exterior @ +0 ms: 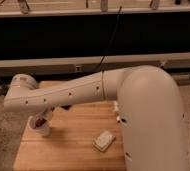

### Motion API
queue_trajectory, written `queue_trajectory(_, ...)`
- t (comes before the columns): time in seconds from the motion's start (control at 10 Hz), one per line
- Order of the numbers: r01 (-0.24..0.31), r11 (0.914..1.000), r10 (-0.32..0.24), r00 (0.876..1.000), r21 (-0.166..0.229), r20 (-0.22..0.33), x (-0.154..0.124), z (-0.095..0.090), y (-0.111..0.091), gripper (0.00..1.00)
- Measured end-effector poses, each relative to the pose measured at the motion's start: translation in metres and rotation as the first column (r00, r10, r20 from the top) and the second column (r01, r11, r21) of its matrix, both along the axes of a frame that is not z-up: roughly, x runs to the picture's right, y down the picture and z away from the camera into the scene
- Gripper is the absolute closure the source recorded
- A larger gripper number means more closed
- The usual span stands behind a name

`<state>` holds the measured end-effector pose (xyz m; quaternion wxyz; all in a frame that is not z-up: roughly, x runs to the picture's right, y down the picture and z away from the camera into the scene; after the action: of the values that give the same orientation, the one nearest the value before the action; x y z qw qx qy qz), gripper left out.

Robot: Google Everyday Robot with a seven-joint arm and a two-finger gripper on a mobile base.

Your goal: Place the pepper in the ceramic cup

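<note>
The white ceramic cup (40,128) stands near the left edge of the wooden table (73,150). The dark red pepper (39,121) shows at the cup's mouth. My gripper (44,116) hangs right over the cup, mostly hidden under my white arm (88,92), which reaches from the right across the table to the left.
A small pale rectangular object (103,141) lies on the table right of centre. My arm's big white shoulder (153,125) covers the table's right side. A dark shelf and rail run behind the table. Speckled floor lies to the left.
</note>
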<state>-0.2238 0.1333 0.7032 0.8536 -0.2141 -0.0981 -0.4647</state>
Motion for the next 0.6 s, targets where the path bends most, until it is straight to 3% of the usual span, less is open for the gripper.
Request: queue_trajectory(0.6, -0.010, 0.9999, 0.010, 1.000, 0.000, -0.014, 0.0020, -0.0004, -0.0001, 0.95)
